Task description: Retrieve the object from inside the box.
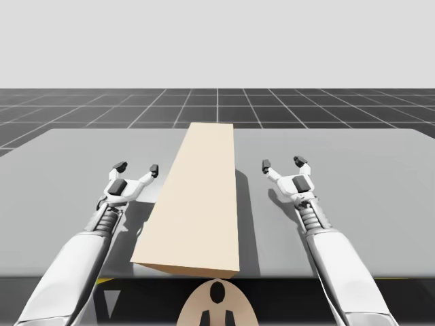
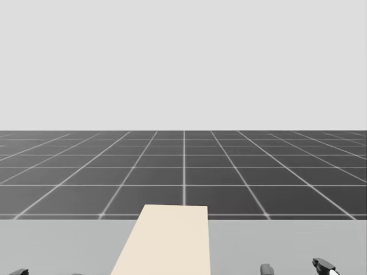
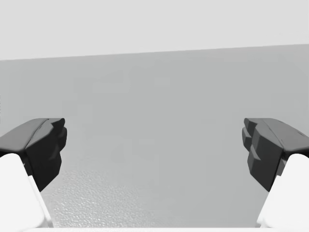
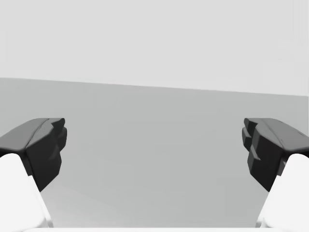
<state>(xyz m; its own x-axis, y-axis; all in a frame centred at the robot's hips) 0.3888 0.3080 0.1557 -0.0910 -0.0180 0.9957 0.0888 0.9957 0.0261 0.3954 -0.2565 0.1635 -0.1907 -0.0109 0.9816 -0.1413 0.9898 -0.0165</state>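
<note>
A long tan box (image 1: pixel 197 197) lies lengthwise down the middle of the grey table (image 1: pixel 367 170), its lid closed, and its far end shows in the head view as the tan box (image 2: pixel 169 240). Whatever is inside is hidden. My left gripper (image 1: pixel 136 168) hovers open just left of the box, nothing between its fingers (image 3: pixel 41 150). My right gripper (image 1: pixel 283 162) stands open to the right of the box, a short gap away, its dark fingers (image 4: pixel 270 150) spread over bare table.
Beyond the table's far edge (image 2: pixel 287 220) lies a dark gridded floor (image 2: pixel 183 172). Bare grey tabletop stretches ahead of each gripper and out to both sides.
</note>
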